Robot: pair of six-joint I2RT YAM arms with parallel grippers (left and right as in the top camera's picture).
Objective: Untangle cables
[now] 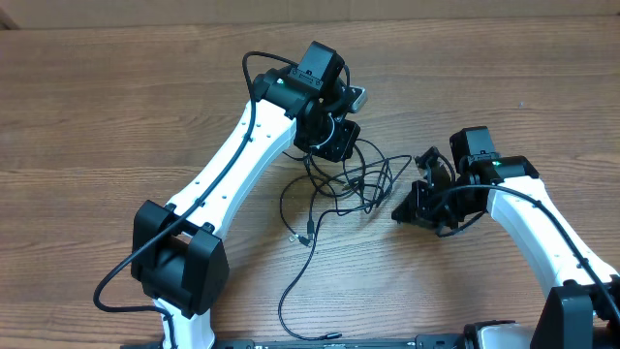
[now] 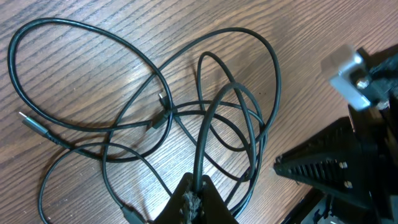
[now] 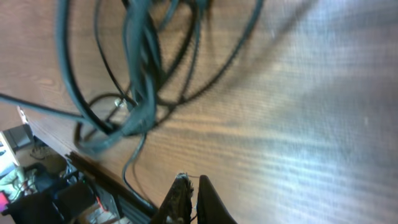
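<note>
Left fingers (image 2: 180, 208) are clamping a cable (image 2: 200, 149), right fingers (image 3: 208, 202) sitting together, seemingly empty; the left hand is holding the cable still.

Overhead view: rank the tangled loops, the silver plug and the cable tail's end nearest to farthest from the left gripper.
1. Tangled loops, just below and right of the left gripper.
2. Silver plug, lower in the picture, left of the loops.
3. Cable tail's end, at the picture's bottom.
</note>
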